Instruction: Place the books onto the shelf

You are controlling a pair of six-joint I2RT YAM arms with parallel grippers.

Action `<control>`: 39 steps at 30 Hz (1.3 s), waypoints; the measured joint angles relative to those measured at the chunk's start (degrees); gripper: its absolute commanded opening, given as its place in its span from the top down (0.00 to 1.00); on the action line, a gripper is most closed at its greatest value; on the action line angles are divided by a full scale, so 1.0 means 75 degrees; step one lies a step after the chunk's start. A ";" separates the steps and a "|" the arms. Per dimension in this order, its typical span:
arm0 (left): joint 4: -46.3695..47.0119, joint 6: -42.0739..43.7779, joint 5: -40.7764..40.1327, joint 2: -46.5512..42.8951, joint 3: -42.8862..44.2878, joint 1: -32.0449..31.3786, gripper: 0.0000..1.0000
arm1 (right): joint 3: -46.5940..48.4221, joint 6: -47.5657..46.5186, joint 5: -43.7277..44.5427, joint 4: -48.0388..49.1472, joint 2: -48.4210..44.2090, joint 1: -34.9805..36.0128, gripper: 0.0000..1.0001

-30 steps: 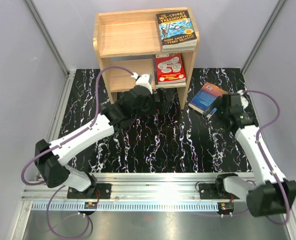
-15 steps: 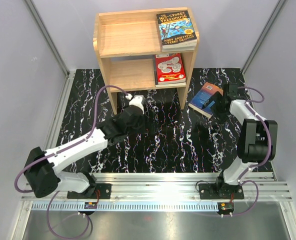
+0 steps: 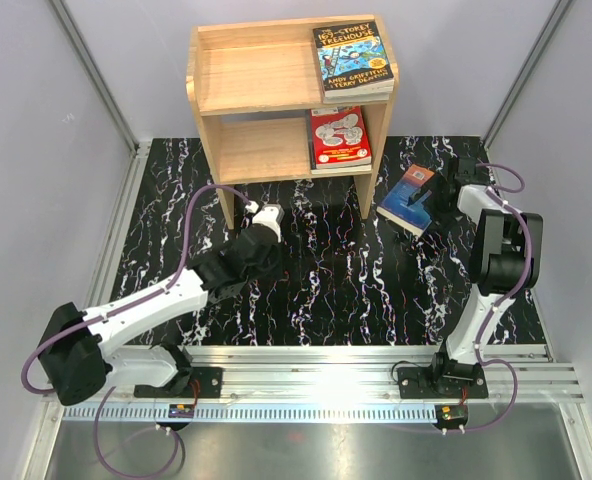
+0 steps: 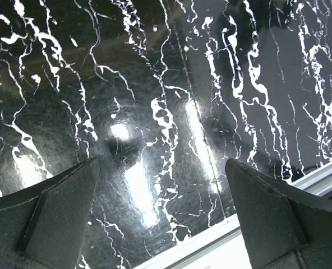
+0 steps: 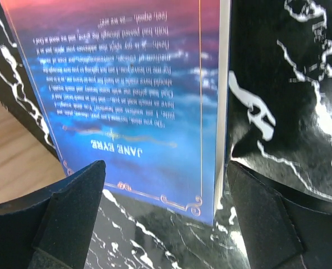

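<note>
One blue "Treehouse" book [image 3: 353, 58] lies on the top right of the light wooden shelf [image 3: 256, 75]. A red book [image 3: 339, 136] lies on the lower tier. A thicker blue-orange book [image 3: 400, 190] lies on the black marbled table, right of the shelf. My right gripper [image 3: 424, 200] is at that book's right edge, low over it and open. In the right wrist view the book's back cover [image 5: 127, 84], printed "Jane Eyre", has its near corner between the spread fingers of the gripper [image 5: 166, 168], which do not touch it. My left gripper [image 3: 267, 213] hovers open and empty over bare table [image 4: 160, 168].
The table [image 3: 326, 290] is walled by grey panels left, right and behind. A metal rail [image 3: 316, 365] runs along the near edge. Light wood of the shelf [image 5: 9, 162] shows left of the book in the right wrist view. A pale table edge [image 4: 211, 241] lies under the left gripper.
My left arm has drawn back from the shelf's lower tier toward the near left. My right arm has folded upright, and its gripper now faces the blue-orange book from the right.
</note>
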 measured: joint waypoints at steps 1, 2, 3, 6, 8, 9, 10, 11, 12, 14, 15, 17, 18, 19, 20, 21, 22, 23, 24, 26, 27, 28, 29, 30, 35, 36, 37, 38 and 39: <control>-0.0006 0.0000 0.0000 -0.0020 -0.0029 0.0000 0.01 | 0.0064 -0.0006 0.0000 -0.0003 0.0070 -0.0009 0.04; -0.0003 0.0000 -0.0003 -0.0047 -0.0052 0.0000 0.01 | 0.0114 -0.0009 -0.0003 -0.0003 0.0114 -0.0012 0.04; -0.0006 0.0000 -0.0003 -0.0055 -0.0058 0.0000 0.01 | 0.0152 -0.0020 -0.0003 -0.0009 0.0122 -0.0015 0.04; 0.0015 -0.0003 0.0000 -0.0058 -0.0061 0.0000 0.01 | 0.0347 -0.0050 -0.0003 -0.0038 0.0119 -0.0026 0.05; 0.0061 -0.0029 0.0017 -0.0055 -0.0073 0.0000 0.01 | 0.0469 -0.0058 -0.0006 -0.0114 0.0114 -0.0050 0.04; 0.0117 -0.0052 0.0038 -0.0055 -0.0093 0.0000 0.01 | 0.0513 -0.0058 -0.0009 -0.0128 0.0114 -0.0064 0.04; 0.0160 -0.0061 0.0055 -0.0055 -0.0119 0.0000 0.01 | 0.0560 -0.0058 -0.0015 -0.0143 0.0114 -0.0076 0.05; 0.0192 -0.0079 0.0079 -0.0052 -0.0143 0.0000 0.01 | 0.0603 -0.0061 -0.0038 -0.0163 0.0114 -0.0085 0.04; 0.0213 -0.0087 0.0090 -0.0050 -0.0166 0.0000 0.01 | 0.0632 -0.0058 -0.0064 -0.0192 0.0114 -0.0096 0.05; 0.0213 -0.0114 0.0122 -0.0050 -0.0178 0.0000 0.01 | 0.0685 -0.0061 -0.0131 -0.0233 0.0114 -0.0108 0.05; 0.0227 -0.0125 0.0131 -0.0050 -0.0178 0.0000 0.01 | 0.0685 -0.0061 -0.0157 -0.0230 0.0114 -0.0111 0.04; 0.0230 -0.0137 0.0134 -0.0050 -0.0178 0.0000 0.01 | 0.0682 -0.0058 -0.0201 -0.0224 0.0114 -0.0125 0.04; 0.0227 -0.0137 0.0134 -0.0050 -0.0178 0.0000 0.01 | 0.0679 -0.0052 -0.0216 -0.0210 0.0111 -0.0140 0.04; 0.0230 -0.0137 0.0134 -0.0050 -0.0178 0.0000 0.01 | 0.0647 -0.0044 -0.0251 -0.0166 0.0090 -0.0152 0.05; 0.0230 -0.0137 0.0134 -0.0050 -0.0178 0.0000 0.01 | 0.0562 -0.0017 -0.0312 -0.0047 0.0044 -0.0154 0.05; 0.0230 -0.0137 0.0134 -0.0050 -0.0181 0.0000 0.01 | 0.0466 0.0020 -0.0373 0.0073 -0.0012 -0.0163 0.05; 0.0239 -0.0140 0.0134 -0.0050 -0.0192 0.0000 0.01 | 0.0350 0.0076 -0.0417 0.0213 -0.0082 -0.0169 0.06; 0.0262 -0.0143 0.0134 -0.0050 -0.0219 0.0000 0.01 | 0.0236 0.0125 -0.0460 0.0353 -0.0152 -0.0175 0.09; 0.0274 -0.0143 0.0134 -0.0050 -0.0245 0.0000 0.01 | 0.0105 0.0192 -0.0519 0.0504 -0.0233 -0.0184 0.10; 0.0291 -0.0146 0.0134 -0.0050 -0.0309 0.0000 0.01 | -0.0125 0.0341 -0.0644 0.0813 -0.0364 -0.0192 0.12; 0.0280 -0.0152 0.0137 -0.0050 -0.0326 0.0000 0.01 | -0.0242 0.0411 -0.0697 0.0976 -0.0420 -0.0195 0.13; 0.0289 -0.0160 0.0137 -0.0050 -0.0344 0.0000 0.01 | -0.0350 0.0487 -0.0758 0.1131 -0.0460 -0.0198 0.14; 0.0297 -0.0169 0.0137 -0.0050 -0.0350 0.0000 0.01 | -0.0452 0.0560 -0.0804 0.1271 -0.0490 -0.0204 0.15; 0.0300 -0.0172 0.0140 -0.0050 -0.0356 0.0000 0.01 | -0.0530 0.0621 -0.0828 0.1381 -0.0516 -0.0204 0.16; 0.0347 -0.0175 0.0143 -0.0050 -0.0376 0.0000 0.01 | -0.1247 0.0994 -0.0880 0.2192 -0.0807 -0.0210 0.25; 0.0361 -0.0175 0.0143 -0.0050 -0.0388 0.0000 0.01 | -0.1405 0.1087 -0.0874 0.2375 -0.0880 -0.0210 0.27; 0.0376 -0.0175 0.0146 -0.0050 -0.0402 0.0000 0.01 | -0.1547 0.1183 -0.0863 0.2556 -0.0944 -0.0219 0.32; 0.0393 -0.0175 0.0149 -0.0050 -0.0417 0.0000 0.01 | -0.1702 0.1274 -0.0848 0.2769 -0.1008 -0.0221 0.34; 0.0391 -0.0175 0.0154 -0.0050 -0.0423 0.0000 0.01 | -0.1833 0.1355 -0.0833 0.2923 -0.1058 -0.0224 0.36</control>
